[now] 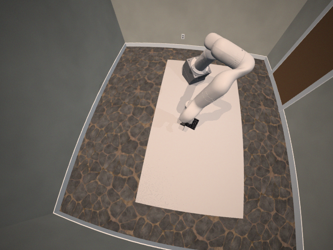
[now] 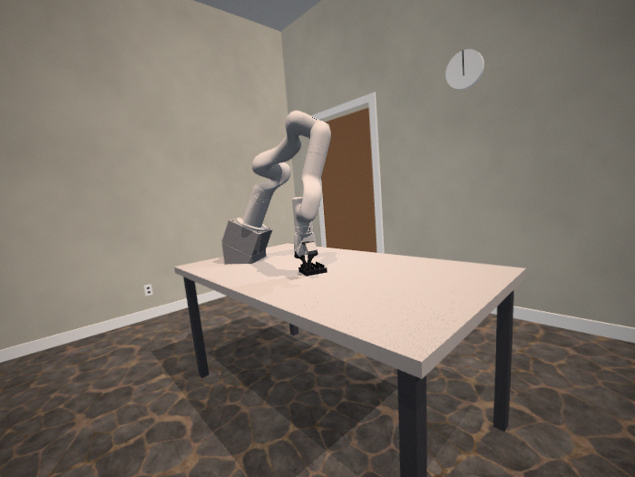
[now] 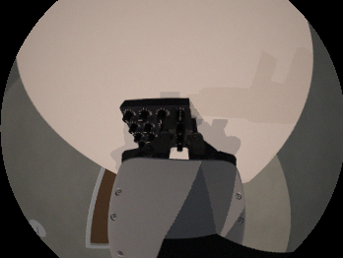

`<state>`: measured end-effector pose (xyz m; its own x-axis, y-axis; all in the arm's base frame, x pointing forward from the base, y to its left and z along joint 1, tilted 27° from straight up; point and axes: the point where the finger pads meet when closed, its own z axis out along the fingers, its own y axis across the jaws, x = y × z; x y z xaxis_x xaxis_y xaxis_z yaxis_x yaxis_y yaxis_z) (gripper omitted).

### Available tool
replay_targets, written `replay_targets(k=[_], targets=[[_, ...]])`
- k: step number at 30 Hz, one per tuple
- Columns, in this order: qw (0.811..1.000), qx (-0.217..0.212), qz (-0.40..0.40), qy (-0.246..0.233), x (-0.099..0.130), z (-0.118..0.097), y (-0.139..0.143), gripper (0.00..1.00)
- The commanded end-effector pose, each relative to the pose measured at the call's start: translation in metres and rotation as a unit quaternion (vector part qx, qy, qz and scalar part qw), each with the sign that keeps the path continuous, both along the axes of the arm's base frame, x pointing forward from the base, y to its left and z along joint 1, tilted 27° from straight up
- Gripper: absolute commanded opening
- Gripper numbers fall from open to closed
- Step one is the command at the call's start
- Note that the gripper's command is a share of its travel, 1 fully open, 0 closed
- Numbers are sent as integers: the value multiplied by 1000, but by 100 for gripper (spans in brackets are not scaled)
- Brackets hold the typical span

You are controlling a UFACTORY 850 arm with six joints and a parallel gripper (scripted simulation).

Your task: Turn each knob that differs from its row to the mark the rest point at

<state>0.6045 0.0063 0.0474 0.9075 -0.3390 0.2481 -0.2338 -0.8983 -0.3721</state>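
The black knob box (image 1: 194, 124) (image 2: 314, 272) (image 3: 155, 103) stands on the table. In the wrist view, rows of small black knobs with pale ring marks show on its top; three clear knobs are near the box's far edge. My gripper (image 2: 307, 266) (image 3: 179, 116) points down over the box, its fingers low among the knobs of the rightmost line in the wrist view. The fingers stand close together and appear shut on a knob. Fingers and housing hide several knobs. The names, the socket and most white lines are too small or dark to read.
The pale table top (image 1: 196, 171) (image 2: 390, 302) (image 3: 163, 54) carries the arm's dark base (image 1: 191, 76) (image 2: 245, 248) at its far end in the top view. The forearm (image 1: 204, 96) slants over the table behind the box. Shadows of the arm fall around the box.
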Motion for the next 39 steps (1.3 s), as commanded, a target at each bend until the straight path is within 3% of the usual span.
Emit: replay_targets(k=[1, 19, 39], targets=[[1000, 0, 0, -1, 1, 1, 0, 8], [1000, -9, 22, -8, 1, 1, 0, 8], [989, -52, 133, -42, 1, 1, 0, 8]])
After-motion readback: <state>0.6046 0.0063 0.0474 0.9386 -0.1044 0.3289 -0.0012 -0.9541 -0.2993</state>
